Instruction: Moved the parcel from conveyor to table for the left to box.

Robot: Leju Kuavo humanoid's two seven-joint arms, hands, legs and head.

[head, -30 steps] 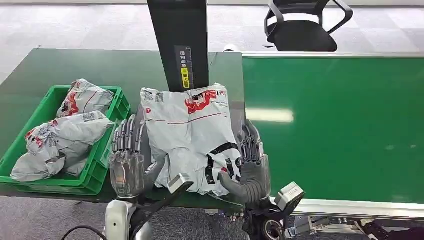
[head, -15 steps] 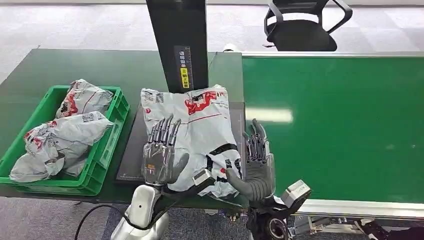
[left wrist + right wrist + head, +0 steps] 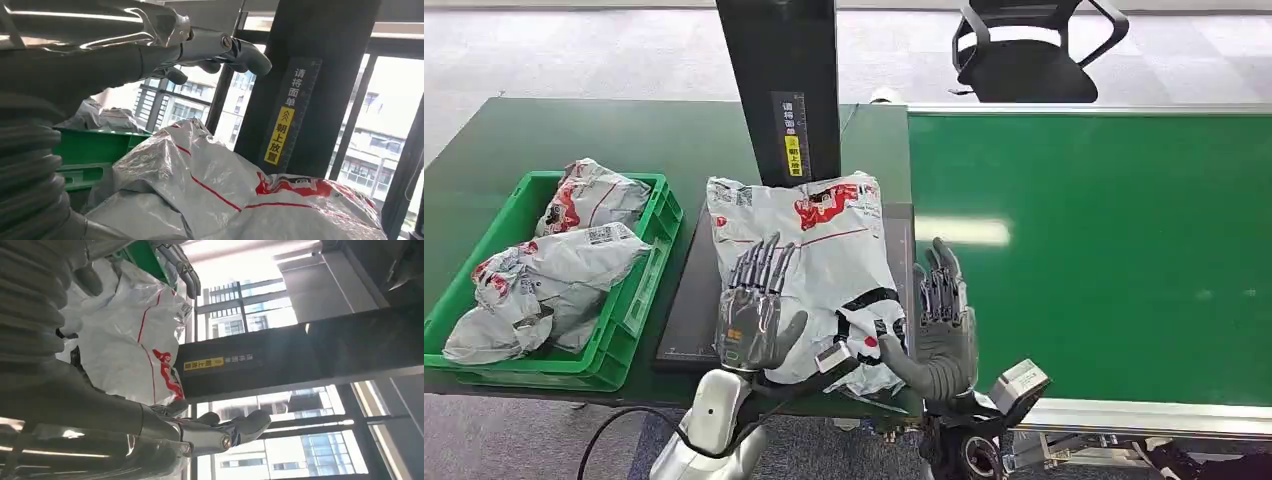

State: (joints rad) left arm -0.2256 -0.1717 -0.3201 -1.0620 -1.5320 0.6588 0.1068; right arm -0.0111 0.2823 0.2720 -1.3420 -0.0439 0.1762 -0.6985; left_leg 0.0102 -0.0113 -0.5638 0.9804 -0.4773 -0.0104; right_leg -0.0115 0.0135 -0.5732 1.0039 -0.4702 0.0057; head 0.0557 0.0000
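Crinkled white poly-mailer parcel (image 3: 809, 262) lies on the dark scanner plate (image 3: 686, 300).
Left hand (image 3: 750, 312) hovers over it, fingers spread, holding nothing; right hand (image 3: 944, 325) stands beside it, likewise spread. Green crate (image 3: 636, 300) holds similar bags; smooth green conveyor belt (image 3: 1104, 250) lies right.

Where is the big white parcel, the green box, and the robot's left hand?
parcel (image 3: 809, 255), head view, on its white upper middle.
green box (image 3: 641, 290), head view, on its right wall.
left hand (image 3: 749, 320), head view, on the back of the hand.

Crumpled white parcel (image 3: 809, 270), red and black print, flat on dark mat (image 3: 688, 300).
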